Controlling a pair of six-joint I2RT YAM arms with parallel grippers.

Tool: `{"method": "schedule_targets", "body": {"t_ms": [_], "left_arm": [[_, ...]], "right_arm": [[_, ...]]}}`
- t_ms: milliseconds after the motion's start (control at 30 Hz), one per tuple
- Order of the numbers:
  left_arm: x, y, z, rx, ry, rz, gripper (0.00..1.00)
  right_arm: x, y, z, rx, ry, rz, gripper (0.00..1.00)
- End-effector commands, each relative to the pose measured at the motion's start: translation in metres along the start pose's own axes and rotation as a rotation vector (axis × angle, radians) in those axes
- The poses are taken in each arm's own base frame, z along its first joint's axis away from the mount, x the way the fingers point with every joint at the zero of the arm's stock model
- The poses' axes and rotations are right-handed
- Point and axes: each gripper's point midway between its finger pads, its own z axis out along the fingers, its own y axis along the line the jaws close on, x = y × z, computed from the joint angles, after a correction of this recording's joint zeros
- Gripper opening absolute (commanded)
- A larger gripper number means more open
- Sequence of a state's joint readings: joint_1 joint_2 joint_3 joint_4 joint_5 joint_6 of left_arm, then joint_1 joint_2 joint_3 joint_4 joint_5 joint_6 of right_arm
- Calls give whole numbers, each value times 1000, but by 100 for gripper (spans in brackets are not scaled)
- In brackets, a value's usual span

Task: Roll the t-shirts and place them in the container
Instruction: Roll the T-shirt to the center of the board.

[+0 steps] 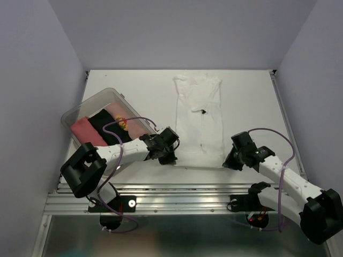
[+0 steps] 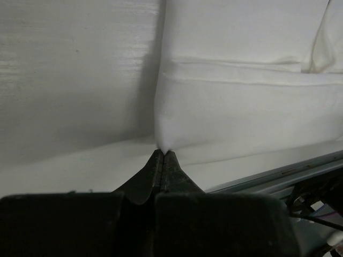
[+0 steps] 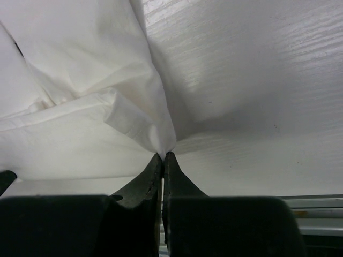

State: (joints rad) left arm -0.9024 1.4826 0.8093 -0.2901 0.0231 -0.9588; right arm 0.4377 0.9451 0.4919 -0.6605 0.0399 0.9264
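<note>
Stretched lengthwise on the white table (image 1: 134, 91), near hem toward the arms: a white t-shirt (image 1: 198, 120) with a small dark mark near its middle. Pinched at the near left corner by the left gripper (image 2: 163, 155), fingers clenched tight on a tuck of hem. Pinched likewise at the near right corner by the right gripper (image 3: 162, 156), fingertips pressed together on a bunched fold, cloth drawn up into a peak. Off to the left, packed side by side in a clear plastic tub (image 1: 72, 113) set at an angle: salmon-pink t-shirt (image 1: 86, 131), black t-shirt (image 1: 106, 128), pale t-shirt (image 1: 122, 123) with red-yellow print.
</note>
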Motion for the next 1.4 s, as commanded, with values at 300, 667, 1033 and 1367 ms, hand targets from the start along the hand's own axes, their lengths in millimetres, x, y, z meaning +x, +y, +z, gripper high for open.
{"method": "schedule_targets", "body": {"t_ms": [300,667,1033,1367], "left_arm": [[5,3,-15,-55,47,0,0],[3,1,-10,-62,49,12,0],[3,-1,-9,-52,51,3,0],[3,0,-7,-58,53,5,0]], "right_arm": [[-17,12,-22,18,-23,3,1],[-23,17,-26,0,-38,-49,43],[-41,52,-21,-75,-51,-114,1],[-30,26,17,29,-19,-105,1]]}}
